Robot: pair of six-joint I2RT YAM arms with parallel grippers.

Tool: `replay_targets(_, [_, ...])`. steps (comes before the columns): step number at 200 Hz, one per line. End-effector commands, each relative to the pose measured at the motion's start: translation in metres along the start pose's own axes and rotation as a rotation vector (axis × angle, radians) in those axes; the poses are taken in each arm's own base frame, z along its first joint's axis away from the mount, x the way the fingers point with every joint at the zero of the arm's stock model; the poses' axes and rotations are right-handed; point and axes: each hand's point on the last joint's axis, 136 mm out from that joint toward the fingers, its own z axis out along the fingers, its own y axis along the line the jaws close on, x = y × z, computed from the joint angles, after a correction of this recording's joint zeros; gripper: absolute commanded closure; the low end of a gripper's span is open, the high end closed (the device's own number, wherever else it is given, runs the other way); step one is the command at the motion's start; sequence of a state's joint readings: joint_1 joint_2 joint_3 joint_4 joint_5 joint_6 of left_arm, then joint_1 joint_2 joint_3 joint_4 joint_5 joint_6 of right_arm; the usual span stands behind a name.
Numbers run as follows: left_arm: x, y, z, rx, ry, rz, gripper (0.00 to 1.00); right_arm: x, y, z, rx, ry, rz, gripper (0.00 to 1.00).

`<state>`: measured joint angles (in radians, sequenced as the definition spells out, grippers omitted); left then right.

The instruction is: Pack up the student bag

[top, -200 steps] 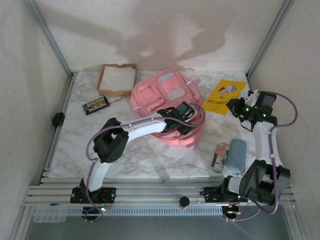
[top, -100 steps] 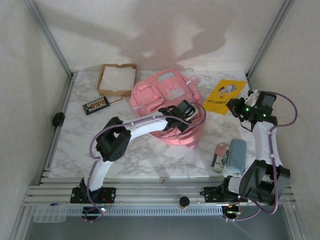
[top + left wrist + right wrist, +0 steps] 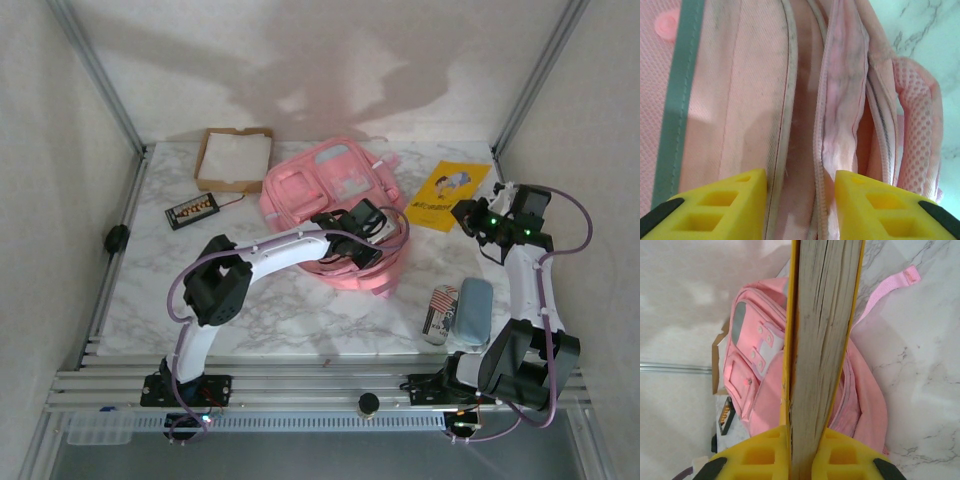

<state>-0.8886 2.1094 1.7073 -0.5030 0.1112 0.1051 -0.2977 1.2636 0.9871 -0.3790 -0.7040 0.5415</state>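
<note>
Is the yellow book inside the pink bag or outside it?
Outside. The right end effector is shut on the yellow book, and the top view shows it right of the student bag, not in it.

White arms [image 3: 290, 245] carry black joints, purple cables [image 3: 178, 300] (green wrist lights [image 3: 497, 222]) and yellow fingers [image 3: 715, 205].

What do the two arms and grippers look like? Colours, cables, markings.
Left arm and right arm: white links, black joints, purple cables looped outside. Green lights on the right wrist. Fingers: yellow blocks with rectangular cut-outs, black parts at the outer base.
</note>
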Motion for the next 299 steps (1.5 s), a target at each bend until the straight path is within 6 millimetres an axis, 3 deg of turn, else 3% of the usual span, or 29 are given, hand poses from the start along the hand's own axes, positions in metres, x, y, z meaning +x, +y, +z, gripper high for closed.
replay_targets(1, [0.013,-0.017,0.001,0.082,0.065,-0.012,0.6,-0.007,0.017,-0.009,-0.062,-0.038,-0.08,1.0])
replay_targets(24, [0.017,-0.013,0.01,0.065,0.078,-0.014,0.63,-0.006,0.015,-0.008,-0.058,-0.035,-0.078,1.0])
replay_targets(54, [0.018,-0.023,0.015,0.13,0.08,-0.005,0.66,-0.007,0.014,-0.007,-0.051,-0.033,-0.08,1.0])
replay_targets(82, [0.02,-0.01,0.024,0.078,0.085,-0.013,0.81,-0.008,0.014,-0.007,-0.053,-0.034,-0.081,1.0])
replay_targets(106, [0.011,-0.005,0.015,0.072,0.063,-0.004,0.96,-0.009,0.014,-0.008,-0.047,-0.035,-0.087,1.0])
replay_targets(133, [-0.013,0.015,-0.012,-0.022,-0.014,-0.017,1.0,-0.007,0.014,-0.008,-0.042,-0.025,-0.09,1.0])
replay_targets(170, [-0.049,0.047,-0.079,-0.167,-0.162,-0.055,1.0,0.01,0.022,-0.01,-0.058,0.049,-0.092,1.0])
replay_targets(217, [-0.079,0.089,-0.158,-0.354,-0.29,-0.052,1.0,0.03,0.028,-0.036,0.02,0.066,-0.091,1.0])
replay_targets(261, [-0.094,0.104,-0.189,-0.45,-0.327,-0.051,1.0,0.101,0.042,-0.014,-0.064,0.282,-0.095,1.0])
replay_targets(299, [-0.094,0.106,-0.203,-0.461,-0.355,-0.076,1.0,0.137,0.068,0.019,-0.258,0.392,-0.084,1.0])
